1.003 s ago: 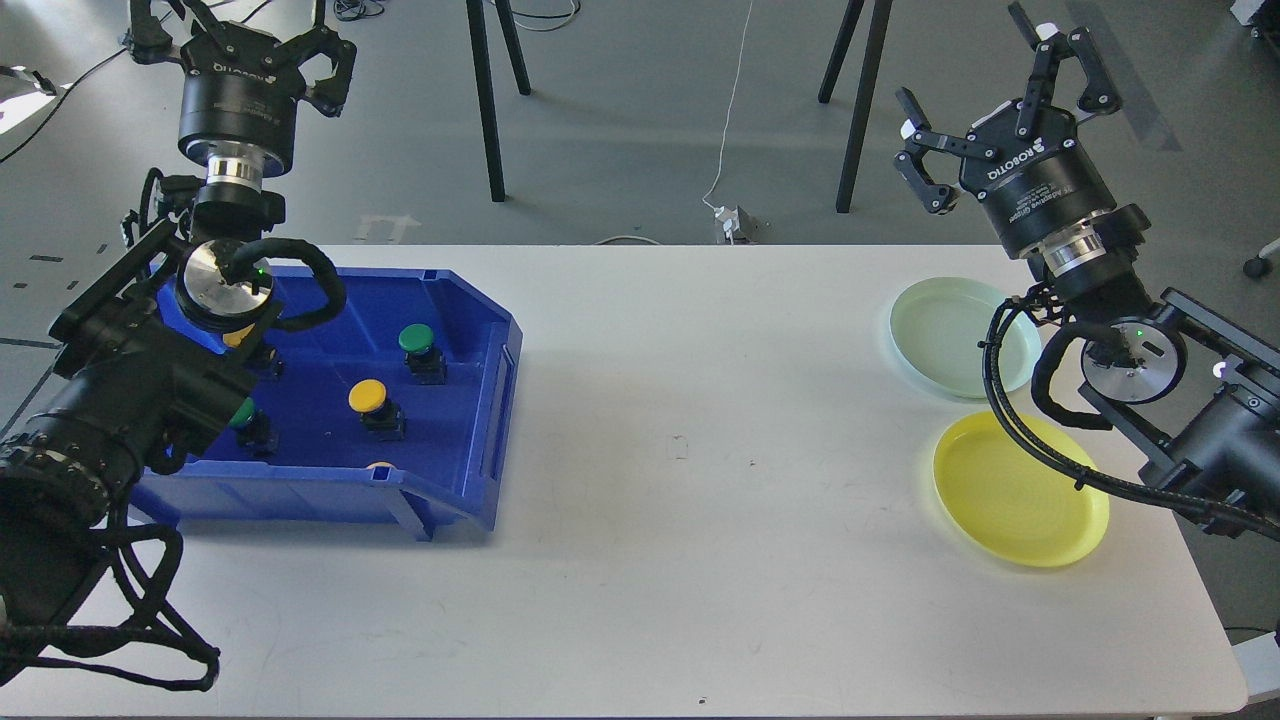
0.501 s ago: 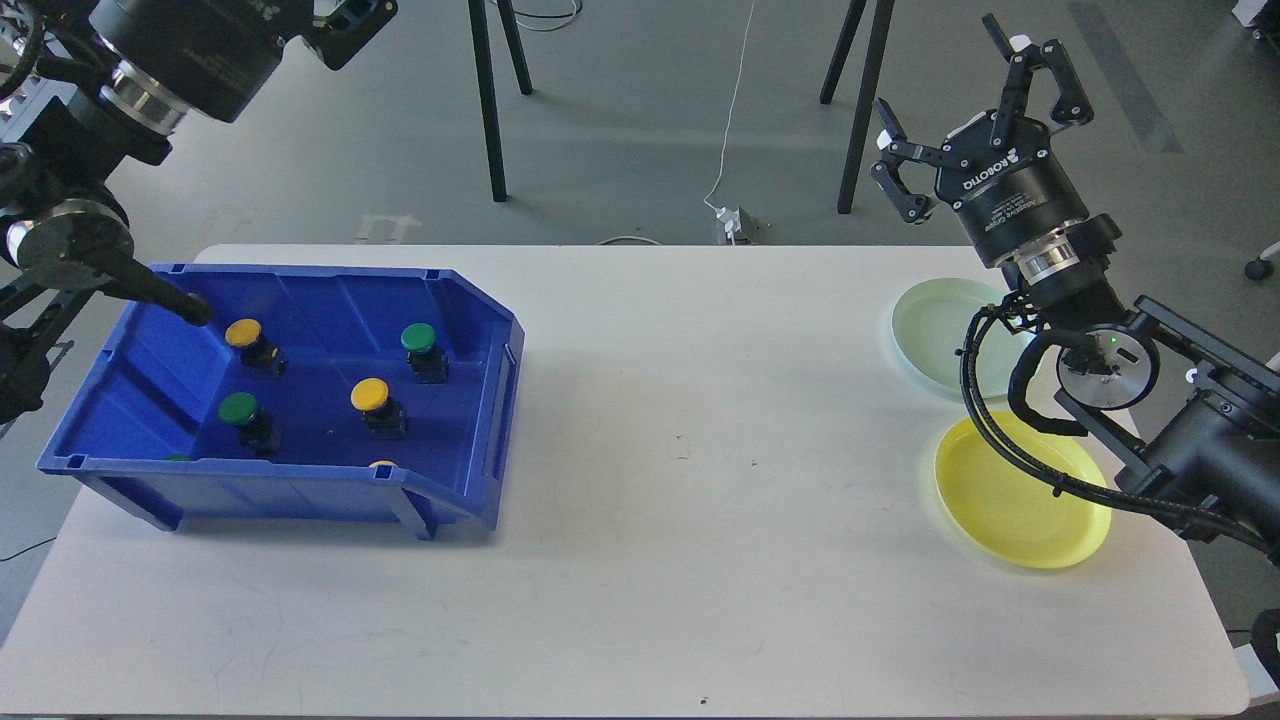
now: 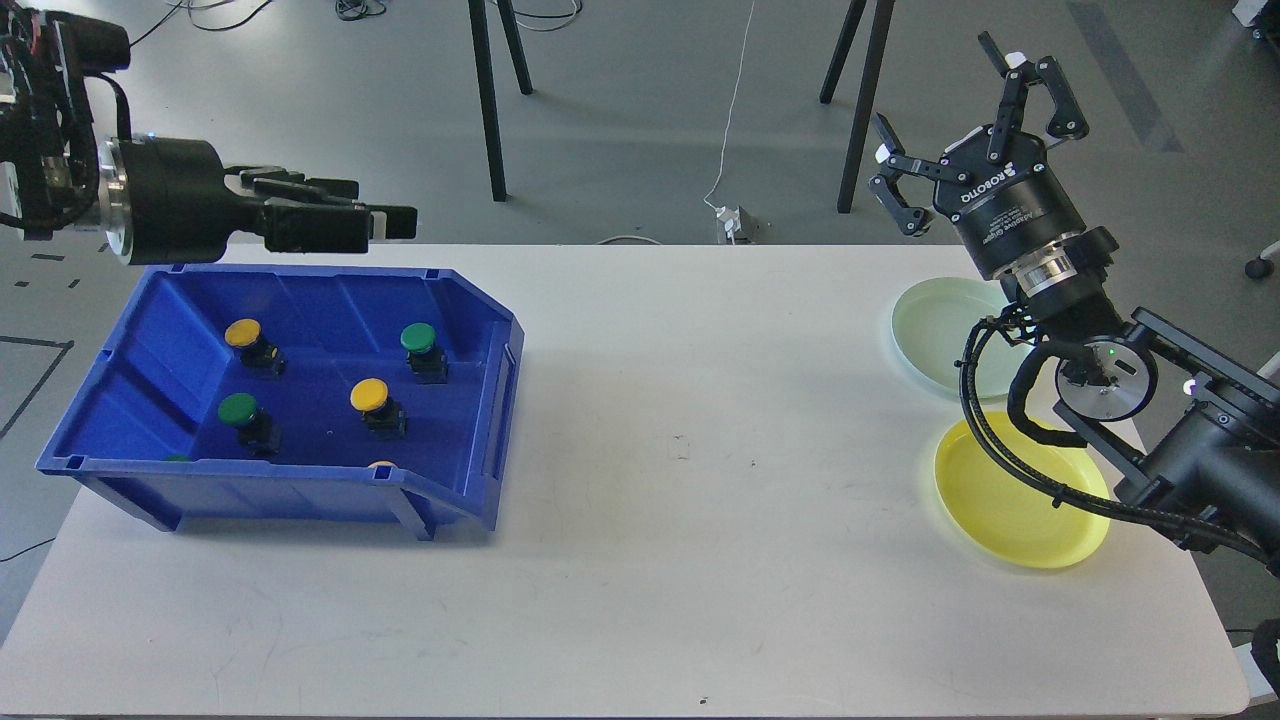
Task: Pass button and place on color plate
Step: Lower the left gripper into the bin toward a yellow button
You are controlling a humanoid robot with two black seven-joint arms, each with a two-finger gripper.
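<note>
Yellow-capped buttons (image 3: 243, 333) (image 3: 368, 394) and green-capped buttons (image 3: 417, 337) (image 3: 238, 408) stand in a blue bin (image 3: 300, 495) at the table's left. Two more caps barely show behind its front wall. A pale green plate (image 3: 935, 330) and a yellow plate (image 3: 1000, 500) lie at the table's right. My left gripper (image 3: 390, 222) lies level and points right, above the bin's far rim; its fingers overlap side-on, and nothing shows in it. My right gripper (image 3: 960, 105) is open and empty, raised above the green plate's far side.
My right arm and its cable (image 3: 1030, 455) cross over the near edge of the green plate and the yellow plate's far edge. Black stand legs (image 3: 487, 100) rise from the floor behind the table. The white tabletop (image 3: 700, 450) stretches between bin and plates.
My left arm has swung off the bin; its gripper now lies level, pointing right over the bin's far rim. My right gripper has shifted slightly left.
</note>
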